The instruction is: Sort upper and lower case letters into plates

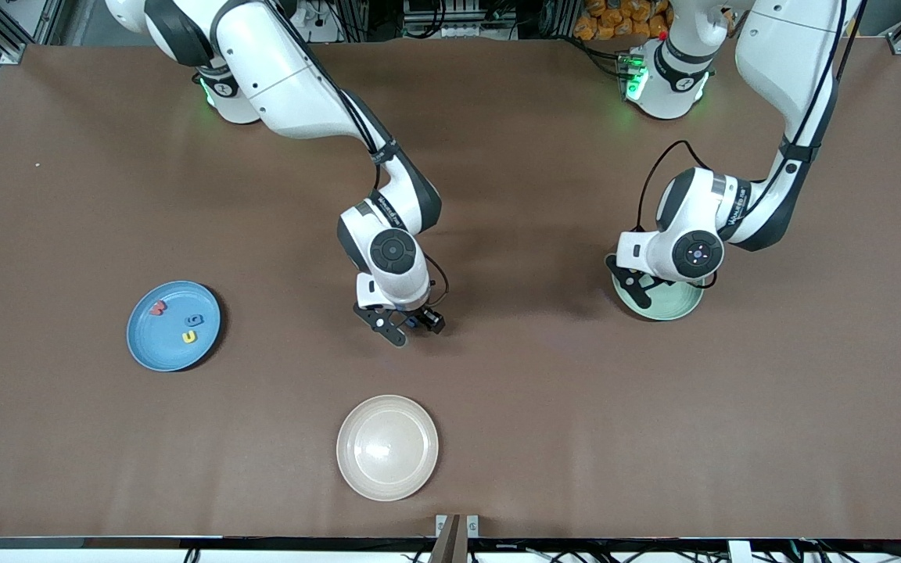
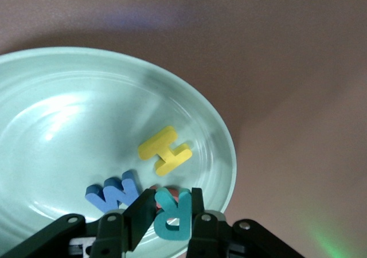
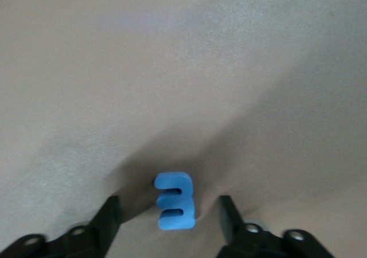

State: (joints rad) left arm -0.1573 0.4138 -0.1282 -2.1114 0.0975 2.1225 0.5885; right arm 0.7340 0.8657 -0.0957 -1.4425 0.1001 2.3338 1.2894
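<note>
Step in hand: the pick of the last loose letter, the blue e, was judged to be under way; the other letters, except the teal R in the left claw, were seen already on plates.
Right claw: it was held low over the middle of the desk, its fingers parted, one on each side of the blue e, neither touching it in the right wrist view.
Blue e: it was seen on the bare desk between those fingers, midway, with open gaps on both sides.
Next move: a squeeze onto the letter's edges was judged to be needed, then a lift and a carry toward the sky blue plate.
Sky blue plate: it lay toward the right arm's end of the desk, with the red w, blue g and yellow u in it.
Left claw: it was shut on the teal R, waiting over the mint green plate.
Mint green plate: the yellow H and blue M lay in it, with the teal R held above; a sliver of red beside the R could not be identified.
Cream plate: it sat near the desk's front edge, unused.
</note>
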